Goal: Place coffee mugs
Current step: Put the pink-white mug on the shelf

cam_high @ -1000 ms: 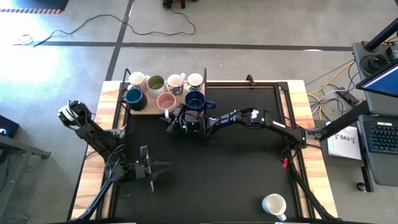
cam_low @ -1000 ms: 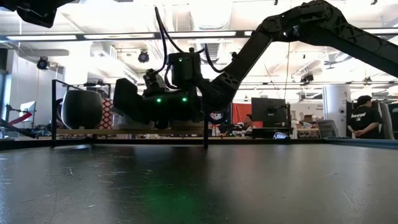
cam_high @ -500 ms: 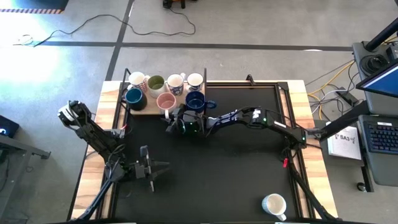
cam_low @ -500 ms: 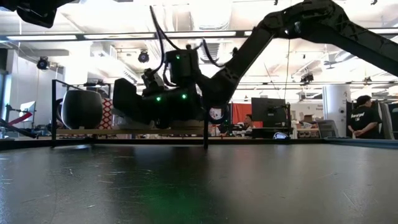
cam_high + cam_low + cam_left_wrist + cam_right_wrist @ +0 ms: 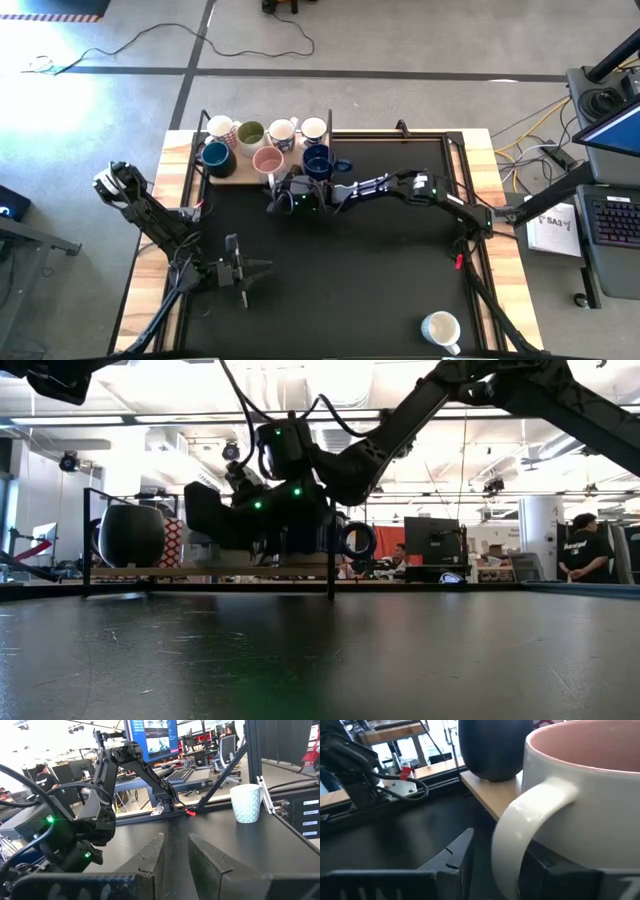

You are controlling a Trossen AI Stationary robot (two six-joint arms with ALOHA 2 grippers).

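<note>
Jaws of my right gripper (image 5: 280,192) stand open around the pink mug (image 5: 267,161) handle at the wooden board (image 5: 232,178) in the bench's far left corner. Seven mugs sit there; one white mug (image 5: 440,329) waits near the right corner. Left gripper (image 5: 262,270) idles, jaws slightly parted.
</note>
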